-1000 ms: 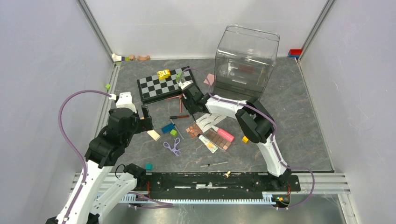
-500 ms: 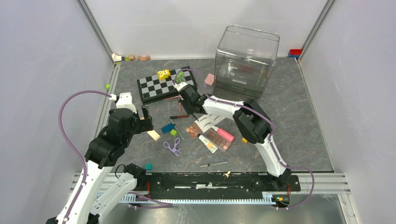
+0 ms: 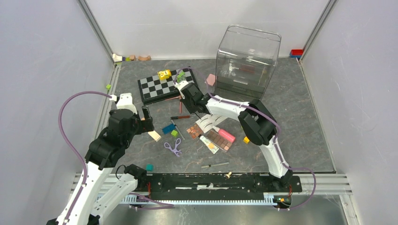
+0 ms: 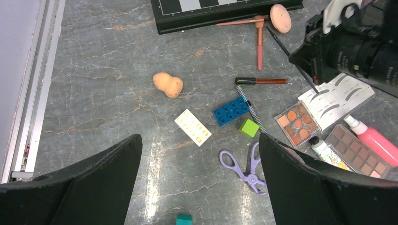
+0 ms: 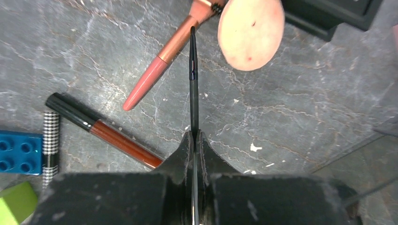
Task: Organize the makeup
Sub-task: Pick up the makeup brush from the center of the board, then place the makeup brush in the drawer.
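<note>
right claw [image 5: 194, 140] clenched tight on thin dark brush [image 5: 193, 79], left claw [image 4: 199, 178] spread wide and empty

No legible text anywhere.

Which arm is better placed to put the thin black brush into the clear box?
Right arm: its jaws are shut on the brush, nearer the clear box. Left arm stands farther off, jaws open.
</note>
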`<state>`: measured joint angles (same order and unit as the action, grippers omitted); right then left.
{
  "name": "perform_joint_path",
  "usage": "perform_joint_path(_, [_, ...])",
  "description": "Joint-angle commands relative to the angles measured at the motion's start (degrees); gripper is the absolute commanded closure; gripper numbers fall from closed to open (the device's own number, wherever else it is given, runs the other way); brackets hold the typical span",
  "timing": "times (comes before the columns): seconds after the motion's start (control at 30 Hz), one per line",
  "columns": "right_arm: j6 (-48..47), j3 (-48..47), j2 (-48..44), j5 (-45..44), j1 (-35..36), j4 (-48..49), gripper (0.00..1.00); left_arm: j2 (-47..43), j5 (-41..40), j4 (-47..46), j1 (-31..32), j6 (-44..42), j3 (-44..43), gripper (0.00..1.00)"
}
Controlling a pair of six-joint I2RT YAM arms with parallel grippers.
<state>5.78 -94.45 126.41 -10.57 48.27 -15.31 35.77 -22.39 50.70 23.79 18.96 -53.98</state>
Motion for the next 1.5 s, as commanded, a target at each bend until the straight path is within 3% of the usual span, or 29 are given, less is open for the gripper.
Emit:
perform_joint_path(0.0, [-1.7, -0.9, -7.3, 1.0, 0.0, 0.7, 1.0, 0.1, -0.2, -1.9, -0.4, -2.0, 0.0, 0.0])
perform_joint_path(0.13, [-4.5, 0.9, -10.6, 1.4, -0.1, 0.4, 1.0, 0.0, -0.3, -2.0, -0.4, -2.0, 0.1, 0.0])
perform_joint_path(0.4, [-27.7, 11.8, -22.0, 4.6, -1.9, -0.8, 1.0, 0.3, 0.8, -2.3, -0.4, -2.2, 0.2, 0.0])
perform_joint_path(0.7, [-45.9, 30.7, -33.7, 10.4, -13.0, 4.0, 1.0, -0.5, 1.2, -2.4, -0.4, -2.4, 0.3, 0.0])
perform_joint_path(0.97, [-46.0, 31.9, -32.0, 14.2, -21.1, 5.2, 1.0, -0.3, 2.3, -2.6, -0.4, -2.6, 0.3, 0.0])
perform_joint_path(1.47, [-43.8, 30.2, -24.4, 15.6, -22.7, 7.7, 0.98, -0.9, 2.4, -2.8, -0.4, -2.7, 0.4, 0.0])
